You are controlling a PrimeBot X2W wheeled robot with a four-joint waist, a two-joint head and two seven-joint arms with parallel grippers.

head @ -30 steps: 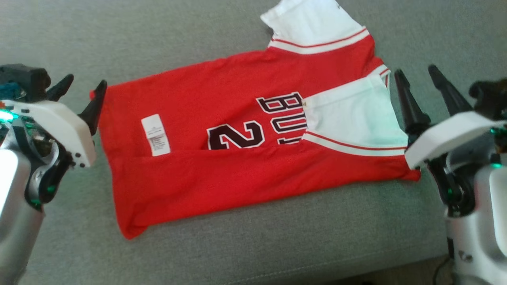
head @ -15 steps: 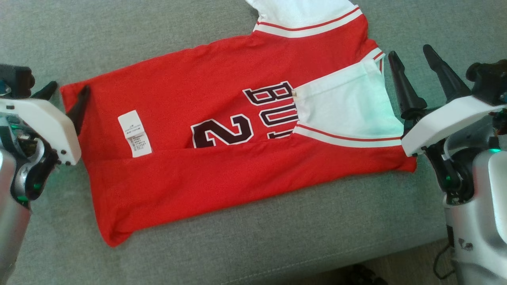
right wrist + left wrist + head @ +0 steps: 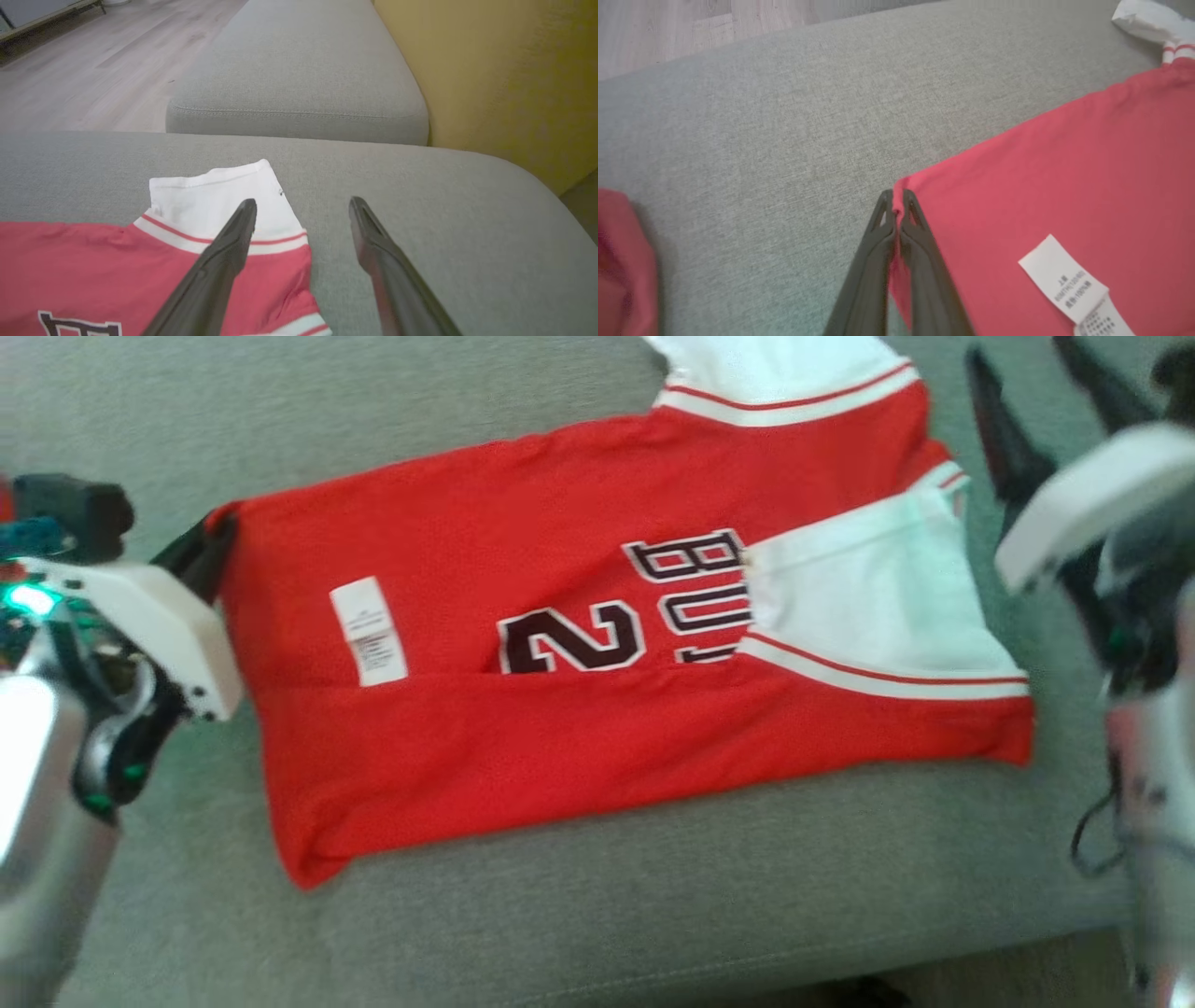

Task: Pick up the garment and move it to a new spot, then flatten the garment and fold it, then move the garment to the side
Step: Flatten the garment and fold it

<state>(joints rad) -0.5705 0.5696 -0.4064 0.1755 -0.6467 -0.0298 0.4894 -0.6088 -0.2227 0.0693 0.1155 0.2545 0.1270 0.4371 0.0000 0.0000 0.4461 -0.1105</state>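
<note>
One red garment [image 3: 579, 728], with two white sleeves [image 3: 868, 607] and one white label [image 3: 369, 630], lies mid-frame on the grey cushion [image 3: 653, 915]; two grippers: left gripper [image 3: 896, 201], at the left edge, pinches its corner; right gripper [image 3: 303, 203], upper right, is spread and holds nothing.

Big grey couch seat [image 3: 597, 915], woven and kinda tweedy, pretty flat and evenly lit. From the right wrist view there's 1 more grey cushion [image 3: 299, 70] sitting just behind it in the same fabric, with a stitched seam [image 3: 289, 112] running along its near edge. Right next to that is a mustard-yellow upholstered panel [image 3: 504, 79]. The floor [image 3: 93, 70] is pale wood planks with a soft sheen. Some dark furniture frame [image 3: 46, 14] stands at the far end, can't tell what it is.
</note>
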